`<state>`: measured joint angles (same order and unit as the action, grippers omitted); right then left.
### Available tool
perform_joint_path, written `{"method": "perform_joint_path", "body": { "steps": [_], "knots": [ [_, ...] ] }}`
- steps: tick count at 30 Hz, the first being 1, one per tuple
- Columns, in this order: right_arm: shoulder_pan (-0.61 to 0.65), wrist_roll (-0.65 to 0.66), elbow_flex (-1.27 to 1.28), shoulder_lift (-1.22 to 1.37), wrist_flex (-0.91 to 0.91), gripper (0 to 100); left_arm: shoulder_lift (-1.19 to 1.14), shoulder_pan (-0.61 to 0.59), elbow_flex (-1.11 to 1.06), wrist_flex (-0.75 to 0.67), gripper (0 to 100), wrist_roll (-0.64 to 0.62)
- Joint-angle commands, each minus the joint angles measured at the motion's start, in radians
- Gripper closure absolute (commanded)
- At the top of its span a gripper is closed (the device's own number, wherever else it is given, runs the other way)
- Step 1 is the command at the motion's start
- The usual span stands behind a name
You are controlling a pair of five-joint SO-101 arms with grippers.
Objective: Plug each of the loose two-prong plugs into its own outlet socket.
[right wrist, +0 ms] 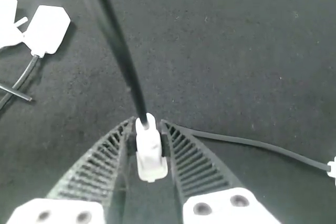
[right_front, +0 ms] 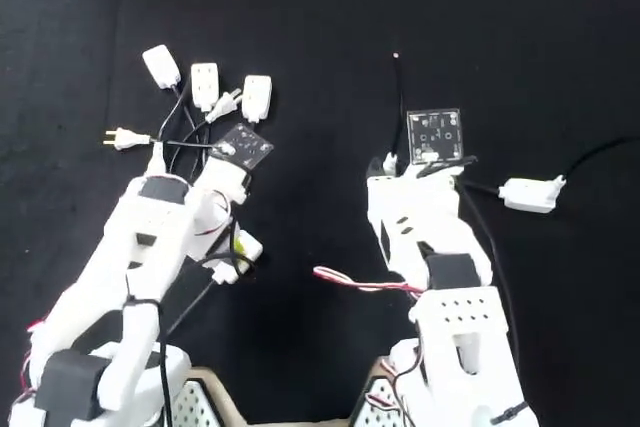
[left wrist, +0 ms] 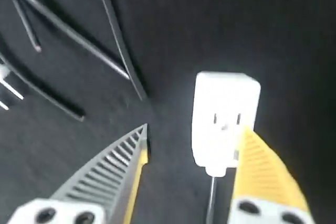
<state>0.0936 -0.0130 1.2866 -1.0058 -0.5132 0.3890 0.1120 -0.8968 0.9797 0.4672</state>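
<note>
My right claw is clamped on the body of a small plug over the black table, light and rigid I judge, its stiff cord likely tugging, while my left claw gapes wide around a socket block.

Plug: prongs hidden between right gripper fingers.
Loose plug: blurred, body cut by edge.
Socket: one corner behind left gripper finger.
White piece: cut off, kind unclear.
</note>
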Motion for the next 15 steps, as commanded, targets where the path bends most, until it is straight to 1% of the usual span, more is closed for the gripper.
{"method": "perform_joint_path", "body": {
  "steps": [1, 4, 8, 9, 15],
  "knots": [
    [-0.009, 0.009, -0.008, -0.019, 0.021, 98.5, 0.005, 0.015, -0.038, -0.057, 74, 0.011],
    [-0.009, 0.009, -0.008, -0.019, 0.021, 98.5, 0.005, 0.035, -0.077, -0.072, 74, 0.014],
    [-0.009, 0.009, -0.008, -0.019, 0.021, 98.5, 0.005, 0.153, -0.128, -0.069, 75, 0.005],
    [-0.009, 0.009, -0.008, -0.019, 0.021, 98.5, 0.005, 0.162, -0.13, -0.068, 75, 0.003],
    [-0.009, 0.009, -0.008, -0.019, 0.021, 98.5, -0.023, 0.139, -0.108, -0.031, 75, -0.014]
  ]
}}
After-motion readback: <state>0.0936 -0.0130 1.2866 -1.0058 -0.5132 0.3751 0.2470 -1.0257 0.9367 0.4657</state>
